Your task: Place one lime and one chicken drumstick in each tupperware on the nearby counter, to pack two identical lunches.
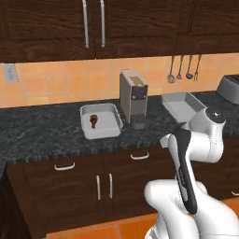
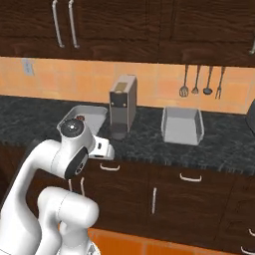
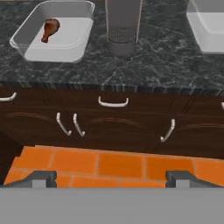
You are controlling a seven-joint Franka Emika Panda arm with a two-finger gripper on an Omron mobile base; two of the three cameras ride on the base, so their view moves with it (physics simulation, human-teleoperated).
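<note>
On the dark marbled counter (image 1: 42, 133) stand two light-grey tupperware trays. In the left tupperware (image 1: 108, 122) (image 3: 70, 41) lies one brown chicken drumstick (image 1: 94, 121) (image 3: 50, 29); I see no lime in it. The right tupperware (image 1: 183, 106) (image 2: 182, 127) (image 3: 209, 30) holds nothing. In the right base view my arm partly covers the left tupperware (image 2: 92, 115). My gripper (image 3: 113, 179) hangs in front of the counter above the orange floor, open, fingers wide apart with nothing between them.
A grey coffee machine (image 1: 133, 98) (image 2: 123, 105) (image 3: 123, 26) stands between the trays. A silver toaster (image 1: 229, 88) sits at the far right, with utensils (image 1: 184, 70) hanging on the wall. Dark drawers with silver handles (image 3: 113, 103) lie below the counter's edge.
</note>
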